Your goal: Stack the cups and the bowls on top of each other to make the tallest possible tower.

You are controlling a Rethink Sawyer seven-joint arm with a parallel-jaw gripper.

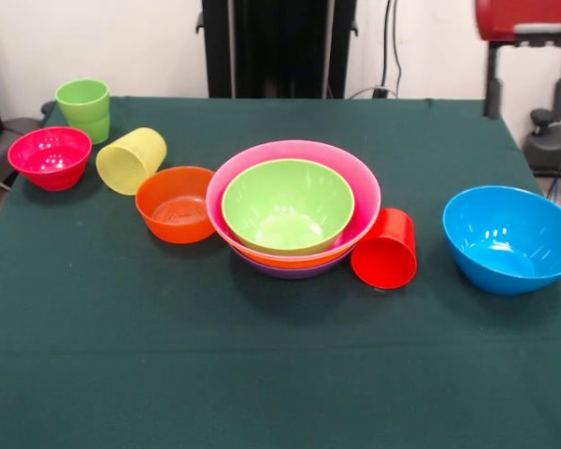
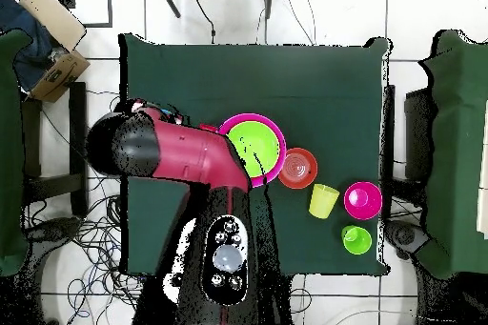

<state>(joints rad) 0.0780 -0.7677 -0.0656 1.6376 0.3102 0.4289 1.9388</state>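
The tower stands mid-table: a lime-green bowl nested in a pink bowl, with orange and purple rims below. A red cup lies on its side against the tower's right. A blue bowl sits apart at the right. A small red-orange bowl touches the tower's left. A pale yellow cup lies tipped over. A magenta bowl and an upright green cup sit at the far left. The red arm hangs over the table; its gripper shows.
Green cloth covers the table. In the overhead view the arm hides the blue bowl and the red cup. A red part of the arm shows at the front view's top right. Chairs and cables stand around the table.
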